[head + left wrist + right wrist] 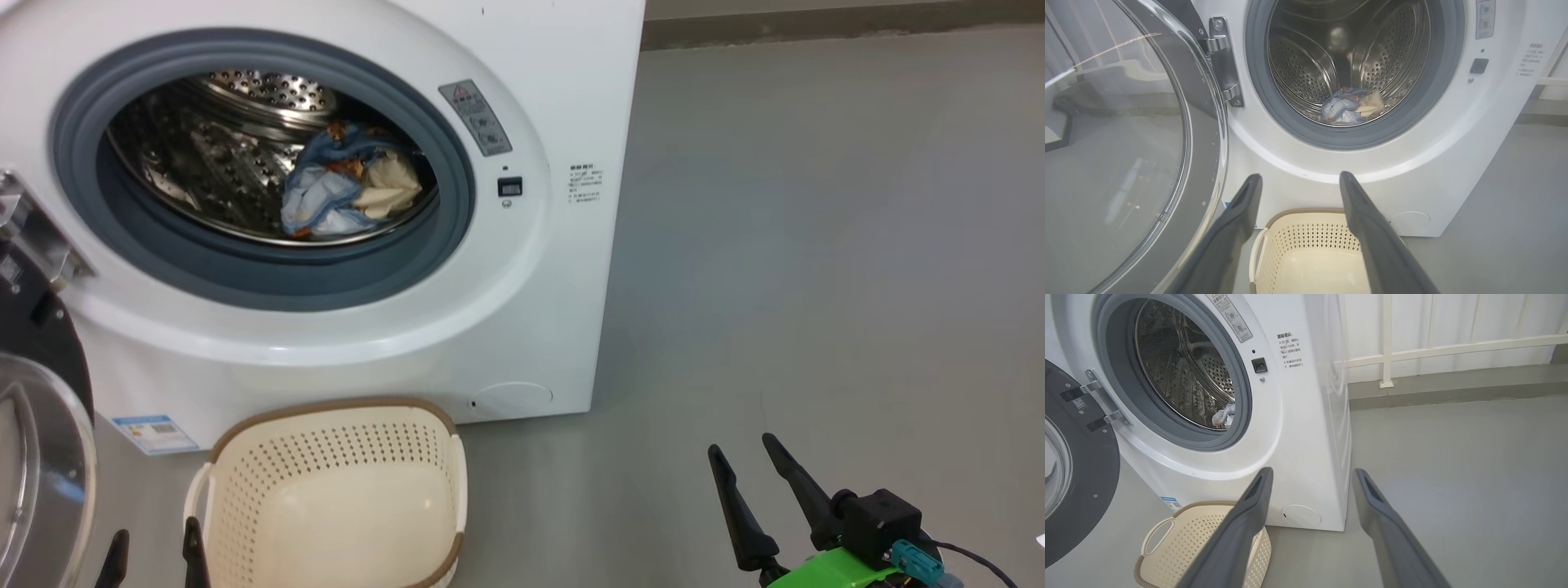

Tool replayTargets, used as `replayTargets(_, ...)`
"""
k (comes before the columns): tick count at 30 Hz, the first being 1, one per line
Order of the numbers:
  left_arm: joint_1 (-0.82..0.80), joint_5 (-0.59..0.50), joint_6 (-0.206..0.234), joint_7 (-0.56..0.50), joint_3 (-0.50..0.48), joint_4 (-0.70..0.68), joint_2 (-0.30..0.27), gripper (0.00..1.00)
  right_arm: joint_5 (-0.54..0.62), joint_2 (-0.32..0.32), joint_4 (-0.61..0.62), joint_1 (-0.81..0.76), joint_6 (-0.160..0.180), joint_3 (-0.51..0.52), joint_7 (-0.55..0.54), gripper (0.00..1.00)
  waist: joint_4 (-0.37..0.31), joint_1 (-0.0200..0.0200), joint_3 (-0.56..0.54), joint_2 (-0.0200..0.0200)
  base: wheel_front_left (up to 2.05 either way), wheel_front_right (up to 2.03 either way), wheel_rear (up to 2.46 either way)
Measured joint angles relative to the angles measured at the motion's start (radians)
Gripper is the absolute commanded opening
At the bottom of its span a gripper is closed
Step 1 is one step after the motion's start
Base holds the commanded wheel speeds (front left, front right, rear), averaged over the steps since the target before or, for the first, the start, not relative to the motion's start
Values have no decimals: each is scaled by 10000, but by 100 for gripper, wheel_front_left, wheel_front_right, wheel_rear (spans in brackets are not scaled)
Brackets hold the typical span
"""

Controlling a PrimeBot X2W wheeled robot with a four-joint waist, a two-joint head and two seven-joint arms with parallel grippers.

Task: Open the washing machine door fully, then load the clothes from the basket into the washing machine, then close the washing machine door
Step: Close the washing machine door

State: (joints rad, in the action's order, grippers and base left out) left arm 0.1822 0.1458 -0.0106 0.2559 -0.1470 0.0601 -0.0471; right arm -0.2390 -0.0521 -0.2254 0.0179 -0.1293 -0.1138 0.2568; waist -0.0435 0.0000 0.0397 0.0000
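Note:
The white washing machine [522,294] stands with its door [41,425] swung wide to the left on its hinge [1222,61]. Blue and cream clothes [347,188] lie bunched in the steel drum [1347,53], and also appear as the clothes [1349,108] and the clothes [1224,415] in the wrist views. The cream basket [245,445] sits on the floor before the machine, holding nothing. My left gripper [155,543] is open just left of the basket [1267,253]. My right gripper [743,453] hangs open over bare floor, well right of the basket [1163,547].
Grey floor [816,245] stretches to the right of the machine. A white railing [1453,347] and a low kerb run behind it in the right wrist view. The open door [1126,155] takes up the space left of the basket.

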Motion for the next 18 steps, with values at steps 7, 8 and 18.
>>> replayTargets(7,-169,-13,-38,-4,-82,0,15,100,0,2,-2,5,0,4,0,100,31,0,46,0,-203,203,0)
replayTargets(8,-193,-23,-27,-4,-140,-21,19,100,0,2,0,5,0,6,0,100,31,0,39,0,-183,183,0)
replayTargets(18,-192,-100,-123,-4,-203,-46,23,100,0,2,-8,9,0,6,0,100,9,0,101,0,-108,108,0)
